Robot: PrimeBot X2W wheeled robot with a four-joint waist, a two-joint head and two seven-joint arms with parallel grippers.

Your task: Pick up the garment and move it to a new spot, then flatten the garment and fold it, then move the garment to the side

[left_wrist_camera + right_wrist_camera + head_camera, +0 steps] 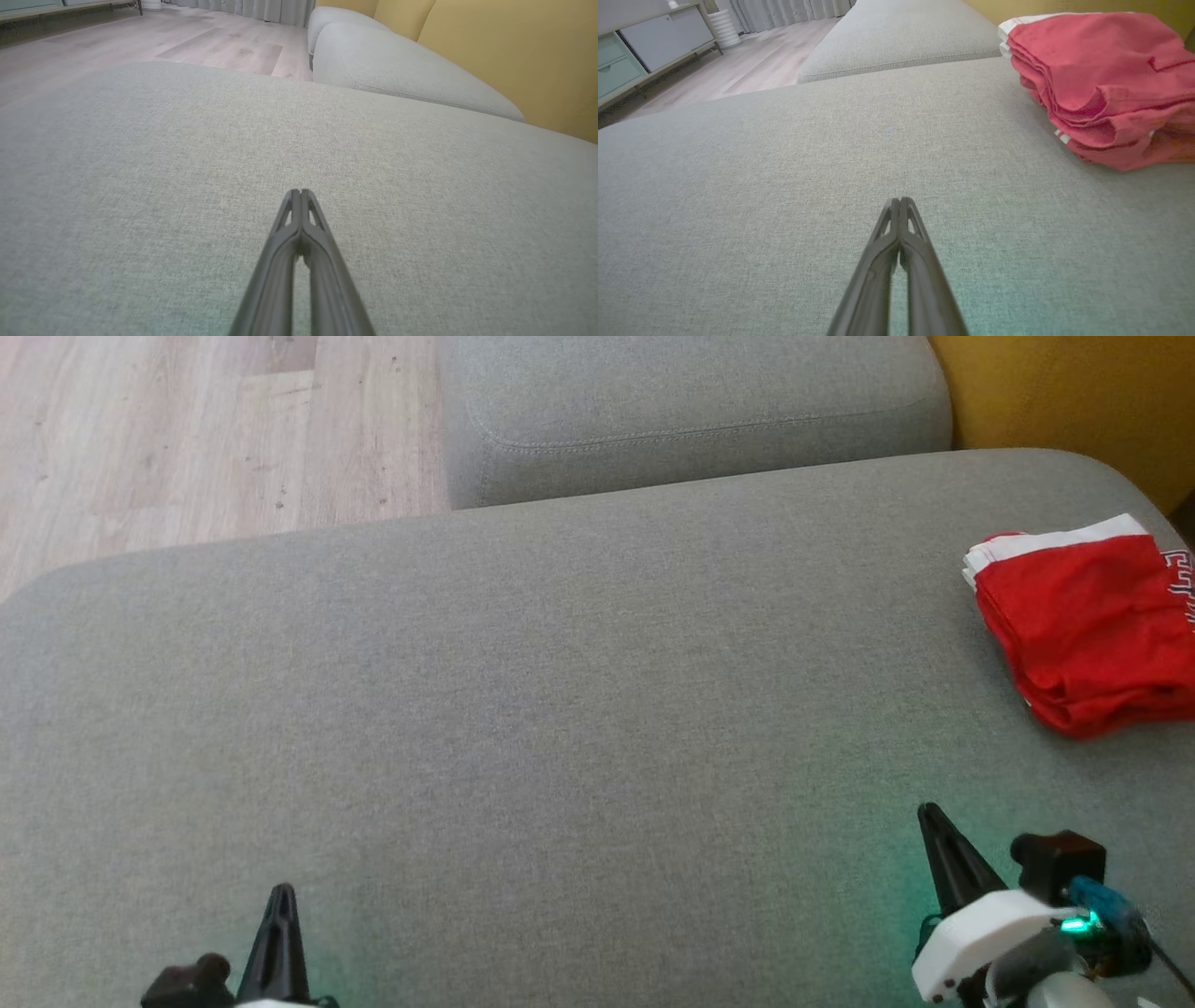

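The garment (1088,630) is red with white trim and lies folded in a thick stack at the far right of the grey cushion (523,728). In the right wrist view the garment (1101,84) sits ahead and to the right of my fingers. My right gripper (929,812) hangs low over the cushion near the front right, well short of the garment, and its tips (900,201) meet with nothing between them. At the front left my left gripper (282,891) is also shut and empty, its tips (300,192) pressed together above bare fabric.
A second grey cushion (691,411) adjoins the far edge. Yellow upholstery (1074,401) rises at the far right. Pale wooden floor (205,429) lies beyond the cushion's far left corner, with a low cabinet (640,51) and curtains further off.
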